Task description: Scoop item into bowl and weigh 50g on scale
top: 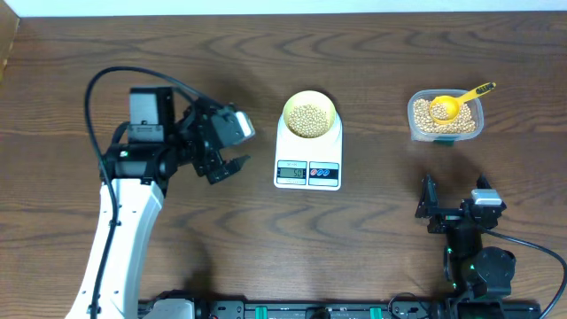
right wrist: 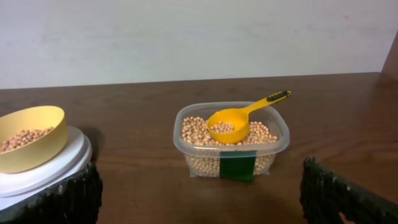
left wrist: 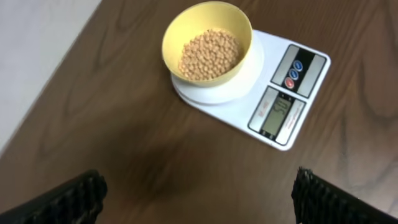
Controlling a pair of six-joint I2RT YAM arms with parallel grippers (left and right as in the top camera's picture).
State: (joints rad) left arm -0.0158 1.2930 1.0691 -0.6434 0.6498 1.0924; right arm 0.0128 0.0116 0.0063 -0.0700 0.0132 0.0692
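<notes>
Left gripper (top: 226, 166) hangs wide open, empty, beside the flat white digital scale (top: 307, 151) — tiny tan beans (top: 308, 120) lie in the small pale-yellow bowl (top: 286, 108) atop it. Right gripper (top: 454, 199), arm folded near the front edge of the brown wooden table (top: 372, 257), gapes empty.

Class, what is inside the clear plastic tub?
Tan beans fill the clear tub; a yellow scoop rests on them, holding a few. Beans under the scoop and behind the green label are hidden.

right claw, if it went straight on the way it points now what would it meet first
Most likely the white wall behind the table: the clear tub sits centred ahead of the open right claw, but low enough to pass over. Depth is hard to judge.
</notes>
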